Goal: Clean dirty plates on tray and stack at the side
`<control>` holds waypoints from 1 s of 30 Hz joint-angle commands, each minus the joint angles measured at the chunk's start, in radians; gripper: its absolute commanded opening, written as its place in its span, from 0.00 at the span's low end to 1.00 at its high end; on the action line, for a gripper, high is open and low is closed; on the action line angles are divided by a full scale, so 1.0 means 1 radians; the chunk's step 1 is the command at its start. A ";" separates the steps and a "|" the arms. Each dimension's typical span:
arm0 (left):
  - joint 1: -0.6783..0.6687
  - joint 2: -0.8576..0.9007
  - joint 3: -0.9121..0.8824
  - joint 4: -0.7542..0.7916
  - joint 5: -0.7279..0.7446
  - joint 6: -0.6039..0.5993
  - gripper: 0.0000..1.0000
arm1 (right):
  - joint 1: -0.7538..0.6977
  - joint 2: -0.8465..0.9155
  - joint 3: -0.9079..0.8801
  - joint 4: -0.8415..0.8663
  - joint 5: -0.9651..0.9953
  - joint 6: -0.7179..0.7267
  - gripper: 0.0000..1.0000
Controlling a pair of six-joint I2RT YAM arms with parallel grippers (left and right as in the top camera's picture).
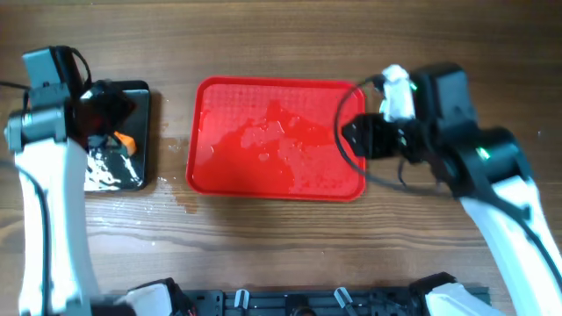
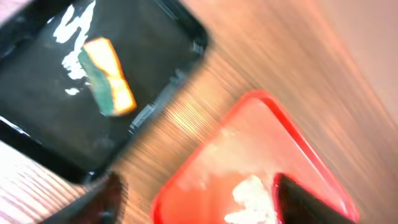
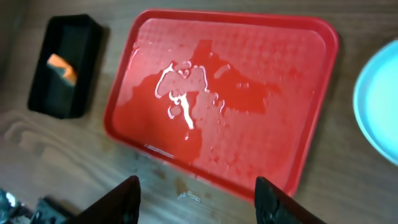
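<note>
Light is even and bright. Glare is seen on the red tray (image 3: pixel 280 124) and black tray (image 1: pixel 145 132). Left wrist view is badly motion-blurred; others are partly blurred.

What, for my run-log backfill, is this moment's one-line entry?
red tray: wet, no plates | plate: beside tray | sponge: in black tray | left gripper: open | right gripper: open
</note>
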 commanded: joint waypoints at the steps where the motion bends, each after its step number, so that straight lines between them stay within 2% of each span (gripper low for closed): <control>1: -0.069 -0.091 0.009 -0.056 0.080 -0.002 1.00 | 0.006 -0.129 0.017 -0.072 0.018 0.001 0.59; 8: -0.153 -0.130 0.009 -0.148 0.080 -0.002 1.00 | 0.006 -0.362 -0.047 -0.168 0.018 0.004 0.60; 9: -0.161 -0.126 0.009 -0.162 0.079 -0.002 1.00 | 0.006 -0.420 -0.087 -0.164 0.032 0.015 0.82; 10: -0.162 -0.126 0.009 -0.166 0.080 -0.002 1.00 | 0.006 -0.446 -0.106 -0.165 0.048 0.038 1.00; 15: -0.161 -0.125 0.009 -0.165 0.080 -0.002 1.00 | 0.006 -0.495 -0.147 -0.176 0.063 0.110 1.00; 30: -0.161 -0.124 0.009 -0.165 0.080 -0.002 1.00 | 0.023 -0.486 -0.147 -0.205 0.085 0.098 1.00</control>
